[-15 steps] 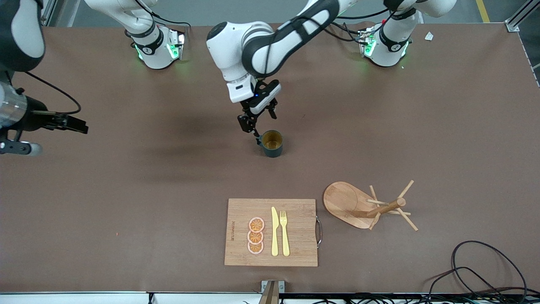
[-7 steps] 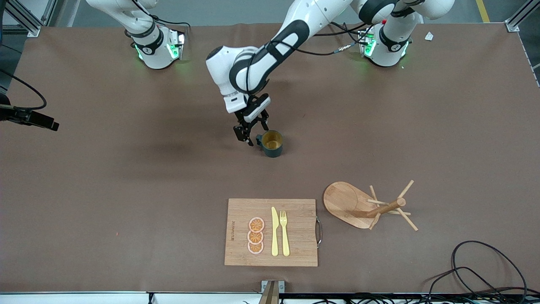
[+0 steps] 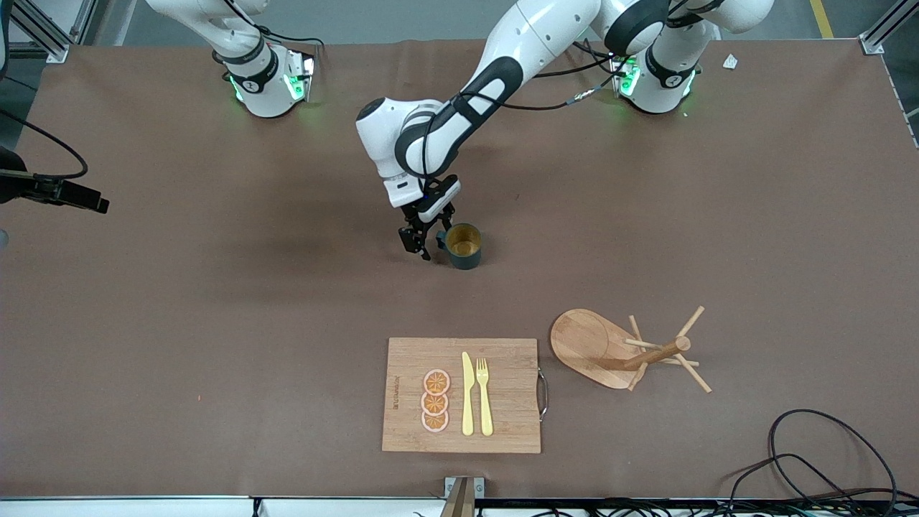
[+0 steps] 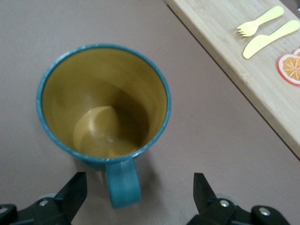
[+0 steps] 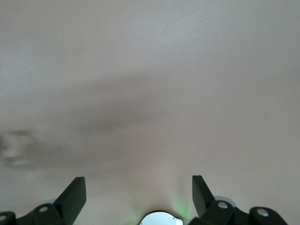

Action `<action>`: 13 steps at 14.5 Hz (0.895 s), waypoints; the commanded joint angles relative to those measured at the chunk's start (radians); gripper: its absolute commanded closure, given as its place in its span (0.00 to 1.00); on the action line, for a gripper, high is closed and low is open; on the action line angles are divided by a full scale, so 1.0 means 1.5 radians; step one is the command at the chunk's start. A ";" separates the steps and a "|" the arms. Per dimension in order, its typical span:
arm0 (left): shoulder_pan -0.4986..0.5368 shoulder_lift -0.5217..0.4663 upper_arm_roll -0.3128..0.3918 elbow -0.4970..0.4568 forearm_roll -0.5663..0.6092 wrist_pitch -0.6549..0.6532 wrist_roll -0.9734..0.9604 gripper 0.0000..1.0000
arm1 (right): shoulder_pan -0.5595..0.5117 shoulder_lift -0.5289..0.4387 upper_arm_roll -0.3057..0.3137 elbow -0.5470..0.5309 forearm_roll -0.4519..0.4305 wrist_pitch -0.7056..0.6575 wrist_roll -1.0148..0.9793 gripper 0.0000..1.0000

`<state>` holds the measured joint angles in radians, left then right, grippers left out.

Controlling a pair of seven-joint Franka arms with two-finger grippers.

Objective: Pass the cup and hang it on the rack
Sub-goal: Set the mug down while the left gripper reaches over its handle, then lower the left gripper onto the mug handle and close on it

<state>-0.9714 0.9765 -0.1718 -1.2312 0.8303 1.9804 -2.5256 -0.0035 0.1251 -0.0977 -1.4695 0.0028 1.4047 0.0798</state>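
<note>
Teal smooth mug [image 3: 463, 245] sits unmoved as the left gripper [image 3: 425, 242] has sunk, fingers wide and empty, beside its handle [image 4: 123, 183]; the open, empty right gripper [image 5: 139, 197] waits.

White rounded arm shells with black joint bands, black cables, green-lit bases, black jaws.

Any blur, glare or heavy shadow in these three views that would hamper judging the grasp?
Front view: even light, soft arm shadows on the table. Left wrist view: cup sharp, inside shaded, no glare. Right wrist view: bare surface with a smeared patch at one edge.
</note>
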 commanded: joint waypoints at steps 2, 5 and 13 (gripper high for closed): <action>-0.002 0.021 0.005 0.020 0.004 0.005 -0.012 0.00 | -0.001 -0.036 0.006 -0.009 0.007 -0.009 0.009 0.00; -0.005 0.030 0.005 0.020 0.004 0.005 -0.011 0.00 | 0.000 -0.074 0.005 -0.045 0.011 -0.006 0.008 0.00; -0.076 0.028 0.037 0.027 0.006 -0.016 -0.007 0.00 | -0.002 -0.130 0.006 -0.077 0.011 -0.009 0.006 0.00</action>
<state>-1.0444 1.0078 -0.1372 -1.2211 0.8303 1.9855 -2.5352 -0.0027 -0.0313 -0.0940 -1.5374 0.0099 1.3849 0.0798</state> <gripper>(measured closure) 0.000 0.000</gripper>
